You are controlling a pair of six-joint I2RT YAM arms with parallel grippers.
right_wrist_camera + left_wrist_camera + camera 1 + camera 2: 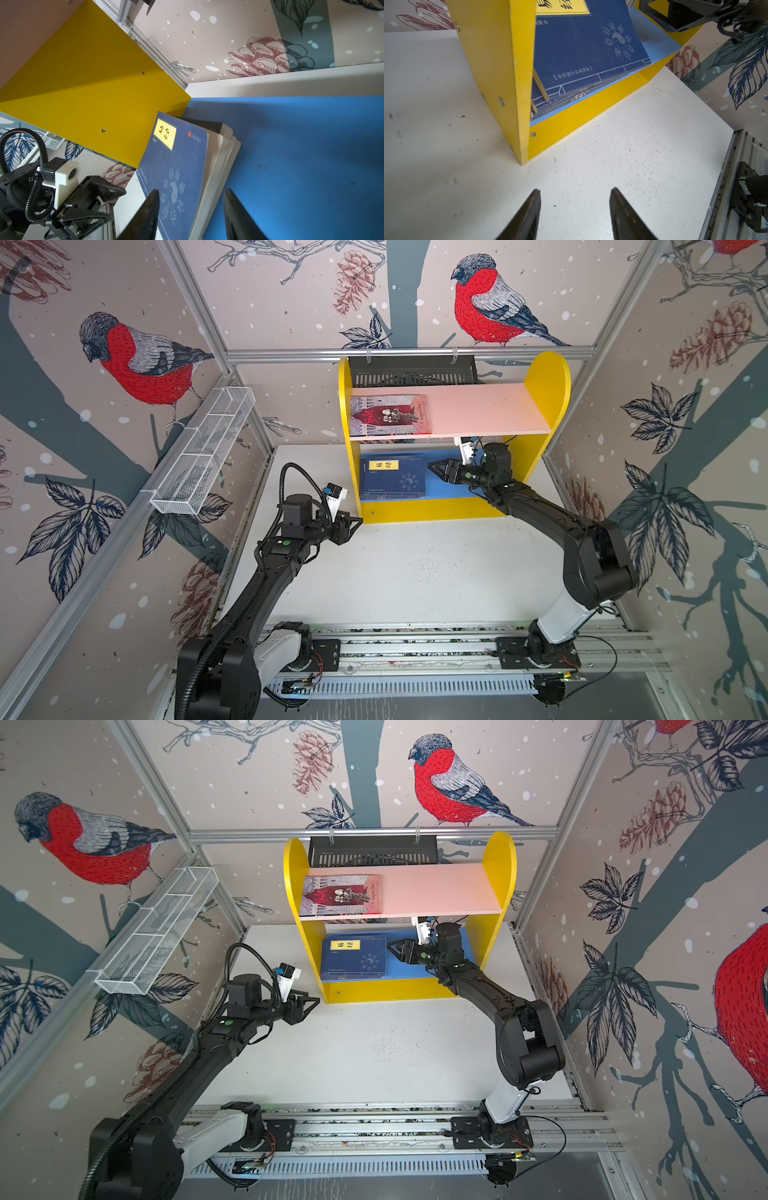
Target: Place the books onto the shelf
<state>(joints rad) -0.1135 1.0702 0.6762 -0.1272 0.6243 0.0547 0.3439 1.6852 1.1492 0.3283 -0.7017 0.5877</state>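
Wire mesh basket [203, 452] on the wall at 10 o'clock of the table [415, 572]: empty, not part of the task.

Left gripper [355, 522] hovers well above the table at 8 o'clock of the shelf [432, 510], just off its front corner. Fingers are spread with nothing between them, as the left wrist view confirms [575, 190]. Likely parked clear so the other arm has room.

The shelf stands at 12 o'clock of the table. The pink upper board [478, 410] carries the red-and-grey book [388, 414], flat at its 9 o'clock end, with the rest bare. The blue lower board [449, 489] carries the navy books [392, 481], stacked flat and pushed to the 9 o'clock side panel. There are several, but the exact count is not clear; the page edges fan a little in the right wrist view [220, 158]. No books are left on the table, so the task looks about done.

Right gripper [432, 467] reaches in under the pink board, at 3 o'clock of the stack and just beside its edge. Fingers are parted, pinching nothing; they are closing.

The black slotted tray [411, 371] behind the shelf at 12 o'clock has no contents visible.
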